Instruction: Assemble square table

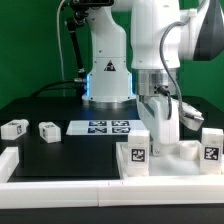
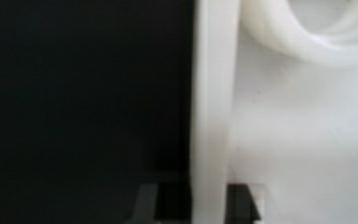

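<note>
The white square tabletop point(image 1: 178, 160) lies at the exterior view's lower right. One tagged leg point(image 1: 135, 155) stands upright at its near left corner and another point(image 1: 211, 149) at its right side. Two loose legs point(image 1: 14, 128) point(image 1: 49, 131) lie on the black table at the exterior view's left. My gripper point(image 1: 160, 137) points down onto the tabletop. In the wrist view my gripper point(image 2: 208, 202) has the tabletop's raised rim point(image 2: 211, 100) between its dark fingertips point(image 2: 247, 203), shut on it. A round socket point(image 2: 309, 40) shows on the tabletop beside the rim.
The marker board point(image 1: 105, 127) lies mid-table in front of the robot base point(image 1: 108, 85). White border rails run along the front edge point(image 1: 70, 190) and the exterior view's left point(image 1: 8, 160).
</note>
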Robot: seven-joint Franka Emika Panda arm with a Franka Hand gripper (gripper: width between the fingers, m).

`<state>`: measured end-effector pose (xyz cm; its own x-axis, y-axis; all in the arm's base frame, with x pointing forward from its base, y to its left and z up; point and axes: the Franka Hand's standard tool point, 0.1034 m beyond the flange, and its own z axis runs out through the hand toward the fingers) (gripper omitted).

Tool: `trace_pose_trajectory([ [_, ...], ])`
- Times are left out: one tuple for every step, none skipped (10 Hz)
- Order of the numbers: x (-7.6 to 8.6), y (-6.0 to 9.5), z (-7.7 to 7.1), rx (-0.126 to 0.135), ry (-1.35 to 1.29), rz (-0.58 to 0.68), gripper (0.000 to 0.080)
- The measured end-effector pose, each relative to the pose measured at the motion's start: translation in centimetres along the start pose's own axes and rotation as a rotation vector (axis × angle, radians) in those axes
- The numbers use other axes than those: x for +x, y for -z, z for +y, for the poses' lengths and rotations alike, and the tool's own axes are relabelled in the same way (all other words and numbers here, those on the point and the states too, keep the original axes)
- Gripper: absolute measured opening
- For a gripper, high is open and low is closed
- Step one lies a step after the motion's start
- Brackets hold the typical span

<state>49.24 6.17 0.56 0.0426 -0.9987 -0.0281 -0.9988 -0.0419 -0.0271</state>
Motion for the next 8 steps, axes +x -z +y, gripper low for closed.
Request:
trace_pose_trajectory([
  [0.0, 0.0, 0.0, 0.0, 0.0, 0.0, 0.0054],
  [0.0, 0.0, 0.0, 0.0, -0.001, 0.0, 0.0054],
  [0.0, 0.0, 0.0, 0.0, -0.001, 0.0, 0.0054],
  [0.0, 0.0, 0.0, 0.0, -0.001, 0.0, 0.0054],
  [0.2, 0.0, 0.1, 0.007, 0.013, 0.003, 0.0054],
  [1.7, 0.1, 0.9, 0.043, 0.052, 0.029, 0.0054],
  [2.8, 0.3, 1.6, 0.052, 0.075, 0.038, 0.0054],
  [4.4, 0.5, 1.9, 0.068, 0.139, 0.053, 0.0054],
])
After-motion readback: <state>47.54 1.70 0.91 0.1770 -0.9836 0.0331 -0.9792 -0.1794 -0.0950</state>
